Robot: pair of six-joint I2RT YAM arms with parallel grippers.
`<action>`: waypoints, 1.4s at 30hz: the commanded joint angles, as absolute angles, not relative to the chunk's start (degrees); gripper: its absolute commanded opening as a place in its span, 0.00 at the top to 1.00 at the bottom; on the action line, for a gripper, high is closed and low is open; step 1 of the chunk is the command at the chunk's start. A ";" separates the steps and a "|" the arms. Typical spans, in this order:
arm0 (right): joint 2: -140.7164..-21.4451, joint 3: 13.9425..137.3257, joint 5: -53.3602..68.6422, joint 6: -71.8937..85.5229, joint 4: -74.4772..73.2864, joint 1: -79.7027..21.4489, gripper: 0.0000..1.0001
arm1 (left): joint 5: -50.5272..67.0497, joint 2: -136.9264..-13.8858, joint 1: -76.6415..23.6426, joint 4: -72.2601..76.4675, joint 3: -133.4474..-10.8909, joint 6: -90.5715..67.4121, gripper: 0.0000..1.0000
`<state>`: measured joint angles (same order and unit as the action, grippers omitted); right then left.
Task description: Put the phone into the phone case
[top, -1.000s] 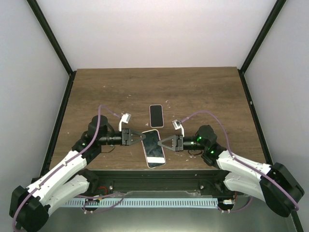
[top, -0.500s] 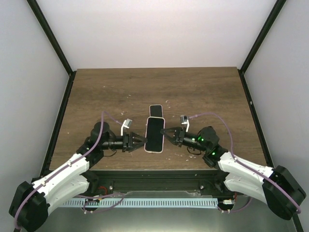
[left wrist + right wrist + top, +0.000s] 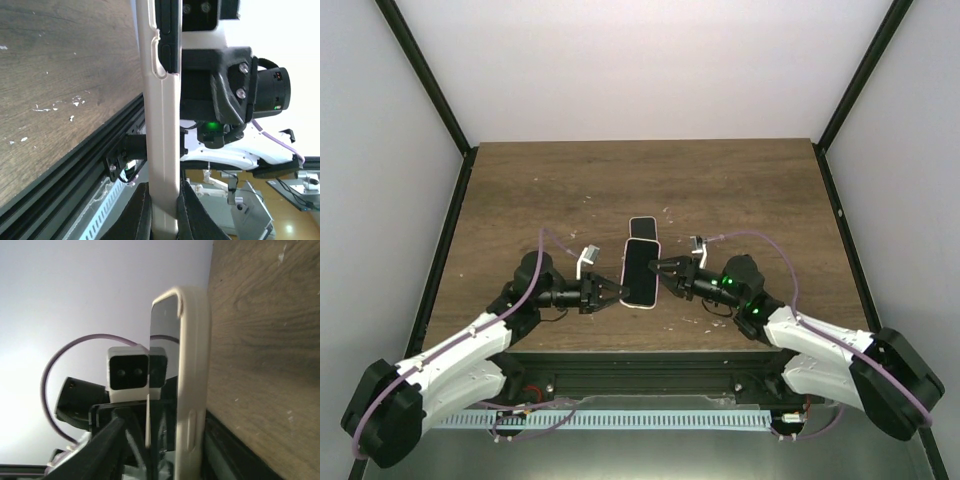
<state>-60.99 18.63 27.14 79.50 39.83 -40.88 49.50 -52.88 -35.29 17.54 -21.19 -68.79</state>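
Left gripper [image 3: 612, 291]: clenched on the phone case [image 3: 162, 150]. The left wrist view shows both fingers [image 3: 141, 215] pressed against the near end of its cream side wall.
Right gripper [image 3: 658, 267]: its tips meet the opposite long edge. I cannot tell whether the jaws pinch it or stand loose.
Phone [image 3: 640, 275]: held above the table [image 3: 520, 200] between the two grippers. The left gripper is at its 8 o'clock and the right gripper at its 3 o'clock.
Top view only: the phone's black face is framed by a cream rim.
Left wrist only: the phone's black edge lies along the case's open side at the far end. A slot is cut in the cream wall there.
Right wrist only: the glossy face reflects light. Whether the phone is fully seated cannot be told.
Second slab [image 3: 642, 226]: black-faced with a pale rim, lying flat on the table at 12 o'clock of the held phone.
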 commanded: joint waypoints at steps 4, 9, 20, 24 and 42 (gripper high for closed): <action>-57.07 17.22 35.65 77.12 39.68 -41.57 0.32 | 45.36 -52.61 -35.49 22.80 -22.48 -68.24 1.00; -55.73 19.63 38.31 72.69 30.41 -43.15 0.20 | 45.00 -54.05 -35.33 27.48 -22.61 -70.51 1.00; -56.51 19.55 38.67 73.85 34.58 -43.86 0.75 | 45.10 -55.22 -35.36 29.13 -23.07 -71.62 1.00; -52.04 17.37 32.64 75.32 35.15 -43.86 0.99 | 45.09 -54.94 -35.36 27.97 -22.45 -70.48 1.00; -48.35 15.42 28.80 81.12 36.63 -43.93 0.99 | 43.22 -55.73 -35.33 9.87 -24.59 -55.34 1.00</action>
